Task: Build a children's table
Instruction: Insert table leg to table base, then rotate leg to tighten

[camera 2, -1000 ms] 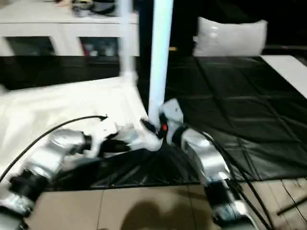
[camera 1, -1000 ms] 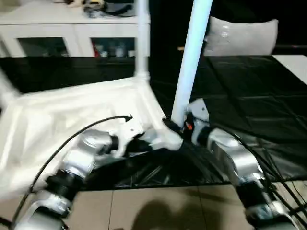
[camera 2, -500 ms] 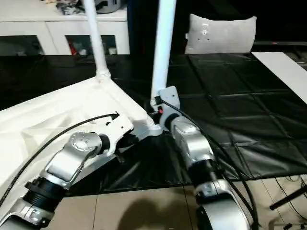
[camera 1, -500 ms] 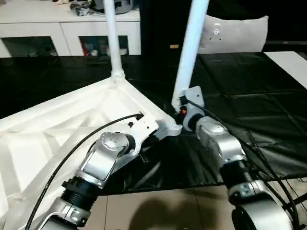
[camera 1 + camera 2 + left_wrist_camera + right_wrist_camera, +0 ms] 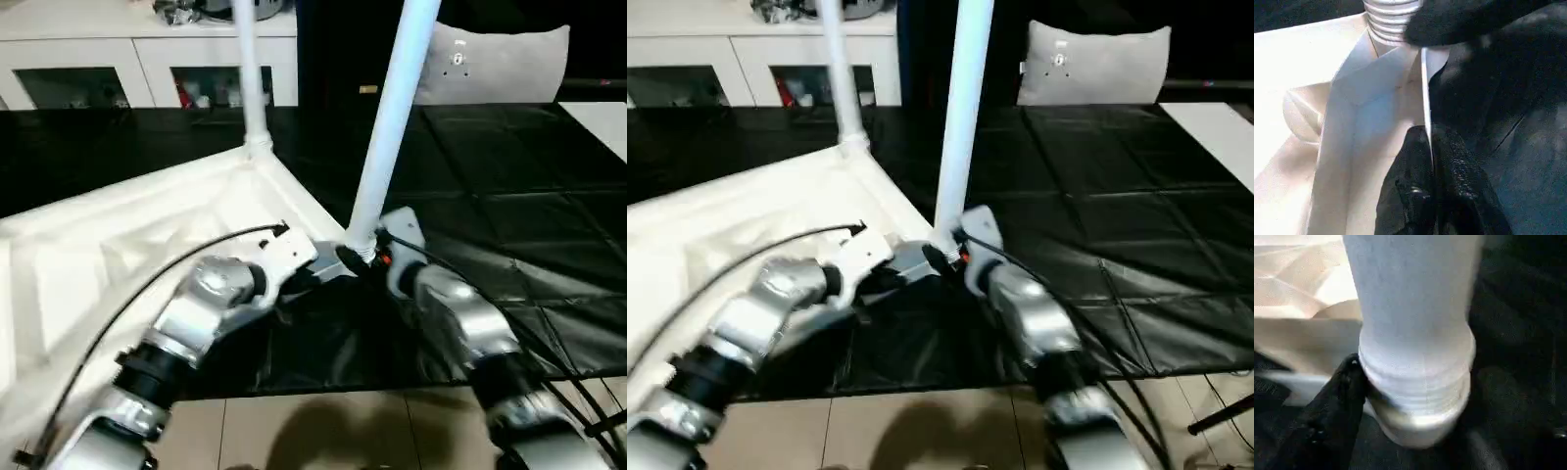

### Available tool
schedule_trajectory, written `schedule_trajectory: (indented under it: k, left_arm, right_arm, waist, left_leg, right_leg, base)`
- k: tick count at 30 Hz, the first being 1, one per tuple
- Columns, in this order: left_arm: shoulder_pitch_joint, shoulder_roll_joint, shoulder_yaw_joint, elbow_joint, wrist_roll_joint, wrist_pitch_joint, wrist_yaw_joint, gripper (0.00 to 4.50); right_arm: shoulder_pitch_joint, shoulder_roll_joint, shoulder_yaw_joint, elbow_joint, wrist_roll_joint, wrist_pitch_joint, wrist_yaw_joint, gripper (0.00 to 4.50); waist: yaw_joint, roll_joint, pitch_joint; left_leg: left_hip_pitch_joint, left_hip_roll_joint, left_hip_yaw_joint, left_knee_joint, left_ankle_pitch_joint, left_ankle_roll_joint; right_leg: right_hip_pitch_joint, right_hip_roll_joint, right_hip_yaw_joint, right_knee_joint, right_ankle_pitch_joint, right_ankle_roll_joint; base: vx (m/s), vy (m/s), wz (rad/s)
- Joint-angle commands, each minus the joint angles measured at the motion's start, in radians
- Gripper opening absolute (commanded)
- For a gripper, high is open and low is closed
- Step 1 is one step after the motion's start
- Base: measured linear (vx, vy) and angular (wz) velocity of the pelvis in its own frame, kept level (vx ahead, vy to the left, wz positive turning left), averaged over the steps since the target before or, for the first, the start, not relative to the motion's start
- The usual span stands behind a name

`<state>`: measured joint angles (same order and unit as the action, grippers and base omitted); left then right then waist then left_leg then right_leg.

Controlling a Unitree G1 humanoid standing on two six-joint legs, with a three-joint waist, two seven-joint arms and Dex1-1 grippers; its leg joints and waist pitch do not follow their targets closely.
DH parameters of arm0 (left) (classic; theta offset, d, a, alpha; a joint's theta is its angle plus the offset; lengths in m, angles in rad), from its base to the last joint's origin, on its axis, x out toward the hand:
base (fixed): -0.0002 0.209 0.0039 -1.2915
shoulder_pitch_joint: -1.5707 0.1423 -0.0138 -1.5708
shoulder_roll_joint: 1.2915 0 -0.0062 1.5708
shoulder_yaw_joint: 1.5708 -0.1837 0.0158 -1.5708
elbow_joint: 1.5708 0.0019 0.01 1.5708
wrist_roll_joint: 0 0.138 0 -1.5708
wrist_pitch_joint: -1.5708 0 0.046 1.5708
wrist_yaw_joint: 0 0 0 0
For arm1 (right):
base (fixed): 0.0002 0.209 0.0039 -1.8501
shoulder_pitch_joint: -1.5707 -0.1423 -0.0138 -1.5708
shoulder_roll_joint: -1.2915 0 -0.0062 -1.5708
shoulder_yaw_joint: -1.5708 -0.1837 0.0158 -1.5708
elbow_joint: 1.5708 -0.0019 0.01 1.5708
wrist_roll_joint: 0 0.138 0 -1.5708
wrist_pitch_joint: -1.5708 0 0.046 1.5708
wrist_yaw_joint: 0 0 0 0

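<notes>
Since the frame half a second back, the head camera has shifted, so the whole scene sits differently; the near leg (image 5: pixel 390 137) remains upright at the tabletop corner, with both hands still on the joint.

Tabletop (image 5: pixel 108 245): lying underside-up on the black floor mat (image 5: pixel 509 196), ribbed face showing. Far leg (image 5: pixel 250 78): already standing in its corner socket.

Near leg: its ribbed, flared end (image 5: pixel 1415 382) sits at the near corner socket, leaning slightly. Seating depth cannot be confirmed.

Right hand (image 5: pixel 361 257): opening at the near leg just above the flared end; one black finger (image 5: pixel 1334 411) presses its side.

Left hand (image 5: pixel 1432 166): clamped on the thin tabletop edge wall (image 5: pixel 1425 98) just beside the same corner, bracing it.

Step in hand, as judged: inserting the second visible leg. Next move calls for bringing the leg square to the socket and driving it home while the left hand holds the corner steady.

Behind: white cabinet (image 5: pixel 118 59) and grey cushion (image 5: pixel 490 64).
</notes>
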<state>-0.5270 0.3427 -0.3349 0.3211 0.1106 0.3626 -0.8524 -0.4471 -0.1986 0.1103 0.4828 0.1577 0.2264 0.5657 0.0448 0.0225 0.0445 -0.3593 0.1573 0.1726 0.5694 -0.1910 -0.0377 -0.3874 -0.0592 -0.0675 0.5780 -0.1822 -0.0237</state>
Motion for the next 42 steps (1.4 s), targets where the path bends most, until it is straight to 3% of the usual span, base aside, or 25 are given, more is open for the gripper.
schedule_trajectory:
  k: [1, 5, 7, 12, 15, 19, 20, 28, 36, 42]
  left_arm:
    - [0.003, 0.043, -0.022, 0.045, 0.011, -0.048, -0.057, 0.0]
    - [0.012, 0.084, -0.06, 0.068, 0.006, -0.118, -0.142, 0.0]
    - [0.014, 0.105, -0.077, 0.074, 0.003, -0.157, -0.193, 0.0]
    - [0.006, 0.139, -0.111, 0.104, 0.018, -0.226, -0.27, 0.0]
    - [0.0, 0.159, -0.134, 0.118, 0.022, -0.273, -0.333, 0.0]
    - [-0.007, 0.169, -0.157, 0.115, 0.011, -0.327, -0.398, 0.0]
    - [-0.008, 0.17, -0.159, 0.113, 0.009, -0.336, -0.408, 0.0]
    - [-0.013, 0.156, -0.174, 0.098, -0.004, -0.375, -0.459, 0.0]
    - [-0.013, 0.155, -0.172, 0.102, 0.0, -0.383, -0.474, 0.0]
    - [0.003, 0.153, -0.159, 0.087, -0.027, -0.354, -0.488, 0.0]
  right_arm:
    - [0.033, -0.032, -0.019, -0.045, 0.039, -0.018, 0.087, 3.93]
    - [0.063, -0.098, -0.007, -0.087, 0.036, -0.059, 0.175, 4.39]
    - [0.067, -0.129, -0.02, -0.111, 0.056, -0.07, 0.223, 4.46]
    - [0.069, -0.193, -0.005, -0.147, 0.06, -0.1, 0.324, 4.46]
    - [0.079, -0.242, 0.039, -0.182, 0.063, -0.115, 0.439, 4.46]
    - [0.081, -0.277, 0.093, -0.2, 0.06, -0.122, 0.552, 4.46]
    - [0.08, -0.278, 0.098, -0.198, 0.057, -0.123, 0.562, 4.18]
    - [0.051, -0.26, 0.126, -0.154, 0.054, -0.126, 0.612, 3.48]
    - [0.05, -0.257, 0.129, -0.145, 0.054, -0.118, 0.641, 2.82]
    - [0.075, -0.252, 0.133, -0.165, 0.077, -0.066, 0.665, 2.7]
  waist:
    - [0.008, 0.004, -0.057]
    - [0.011, 0.003, -0.063]
    - [0.013, 0.003, -0.059]
    - [0.025, 0.004, -0.055]
    - [0.032, 0.004, -0.057]
    - [0.048, 0.003, -0.058]
    - [0.051, 0.004, -0.058]
    - [0.067, 0.003, -0.056]
    - [0.069, 0.002, -0.06]
    - [0.071, 0.002, -0.06]
  left_leg:
    - [0.0, 0.075, -0.028, -0.065, -0.181, 0.055]
    - [-0.006, 0.072, -0.026, -0.054, -0.106, 0.086]
    - [-0.004, 0.073, -0.024, -0.055, -0.125, 0.1]
    - [0.004, 0.077, -0.023, -0.058, -0.172, 0.076]
    - [0.006, 0.08, -0.023, -0.057, -0.173, 0.067]
    - [0.005, 0.082, -0.021, -0.054, -0.163, 0.083]
    - [0.005, 0.082, -0.021, -0.054, -0.158, 0.082]
    - [0.01, 0.084, -0.022, -0.057, -0.201, 0.049]
    - [0.007, 0.082, -0.023, -0.054, -0.175, 0.053]
    - [0.007, 0.083, -0.022, -0.053, -0.171, 0.058]
  right_leg:
    - [0.049, -0.097, 0.058, -0.059, -0.126, -0.204]
    - [0.053, -0.096, 0.055, -0.043, -0.002, -0.248]
    - [0.051, -0.096, 0.053, -0.048, -0.039, -0.251]
    - [0.046, -0.096, 0.053, -0.057, -0.154, -0.233]
    - [0.047, -0.095, 0.053, -0.054, -0.148, -0.231]
    - [0.048, -0.097, 0.053, -0.049, -0.12, -0.234]
    - [0.046, -0.098, 0.052, -0.049, -0.123, -0.238]
    - [0.041, -0.1, 0.054, -0.054, -0.211, -0.223]
    - [0.045, -0.099, 0.053, -0.048, -0.168, -0.225]
    - [0.045, -0.099, 0.052, -0.048, -0.172, -0.226]
  base:
    - [0.0, 0.0, 0.0]
    - [0.0, 0.0, 0.0]
    - [0.0, 0.0, 0.0]
    - [0.0, 0.0, 0.0]
    - [0.0, 0.0, 0.0]
    - [0.0, 0.0, 0.0]
    - [0.0, 0.0, 0.0]
    - [0.0, 0.0, 0.0]
    - [0.0, 0.0, 0.0]
    - [0.0, 0.0, 0.0]
